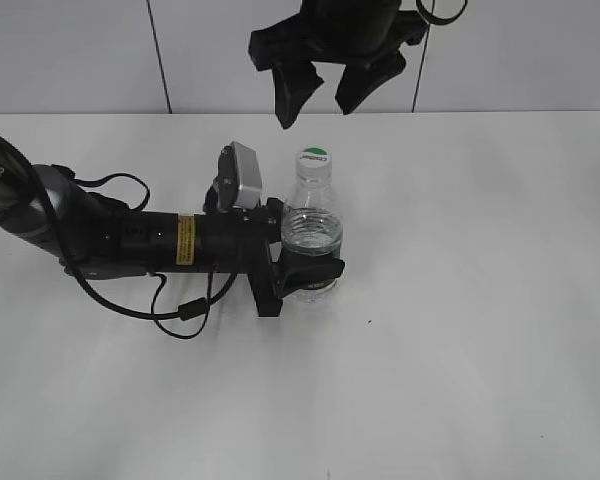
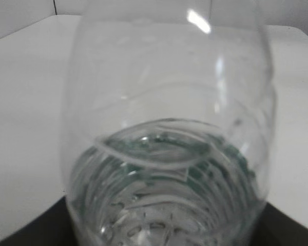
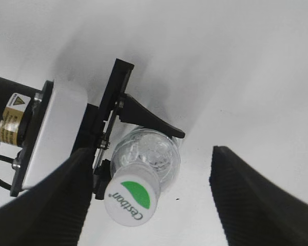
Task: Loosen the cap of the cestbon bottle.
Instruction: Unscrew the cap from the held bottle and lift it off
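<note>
the cestbon bottle [image 2: 167, 154] is filling the left wrist view out of focus, its top and base running off the frame, with the left gripper's fingers showing only as dark corners. in the exterior view the left gripper [image 1: 305, 272] is covering the bottle's lower body, and the right gripper [image 1: 325, 85] is being cut off by the top edge.

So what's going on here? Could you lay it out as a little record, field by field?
bottle: the cestbon bottle stands upright on the white table, partly filled with water
cap: the cap is on the neck
left gripper: the left gripper clamps the bottle's lower body from the side
right gripper: the right gripper hangs open above the cap, not touching it
step: holding done, twisting not begun
</note>
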You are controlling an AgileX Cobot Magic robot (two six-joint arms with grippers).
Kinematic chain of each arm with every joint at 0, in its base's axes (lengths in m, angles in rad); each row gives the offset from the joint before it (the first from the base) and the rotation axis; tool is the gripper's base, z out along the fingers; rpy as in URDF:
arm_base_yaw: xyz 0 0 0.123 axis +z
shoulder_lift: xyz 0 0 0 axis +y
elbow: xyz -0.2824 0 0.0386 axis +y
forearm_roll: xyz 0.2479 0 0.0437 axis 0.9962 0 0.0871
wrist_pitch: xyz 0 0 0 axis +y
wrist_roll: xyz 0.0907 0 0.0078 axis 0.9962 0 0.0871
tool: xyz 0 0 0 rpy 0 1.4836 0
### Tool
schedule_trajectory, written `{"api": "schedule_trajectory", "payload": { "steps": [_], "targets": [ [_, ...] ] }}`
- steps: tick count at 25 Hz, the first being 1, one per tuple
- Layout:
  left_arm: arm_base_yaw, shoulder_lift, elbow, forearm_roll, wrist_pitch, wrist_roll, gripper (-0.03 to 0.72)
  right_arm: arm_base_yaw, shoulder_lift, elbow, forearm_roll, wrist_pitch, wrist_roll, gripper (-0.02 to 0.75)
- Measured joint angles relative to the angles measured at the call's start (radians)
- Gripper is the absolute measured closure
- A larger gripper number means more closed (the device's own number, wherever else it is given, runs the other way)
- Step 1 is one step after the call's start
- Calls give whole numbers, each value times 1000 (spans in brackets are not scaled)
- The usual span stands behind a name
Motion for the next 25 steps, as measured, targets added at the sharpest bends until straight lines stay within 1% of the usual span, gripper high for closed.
{"api": "schedule_trajectory", "payload": {
  "steps": [9, 14, 17, 25],
  "targets": [
    [0, 0, 0, -8, -1, -1, 283, 0, 0, 11, 17, 1, 130, 200],
    [0, 0, 0, -9, -1, -2, 283, 0, -26, 89, 19, 0, 190, 200],
    [0, 0, 0, -10, -1, -2, 283, 0, -57, 108, 22, 1, 223, 200],
    [0, 0, 0, -12, -1, -4, 283, 0, -73, 113, 49, 1, 240, 200]
  ]
}}
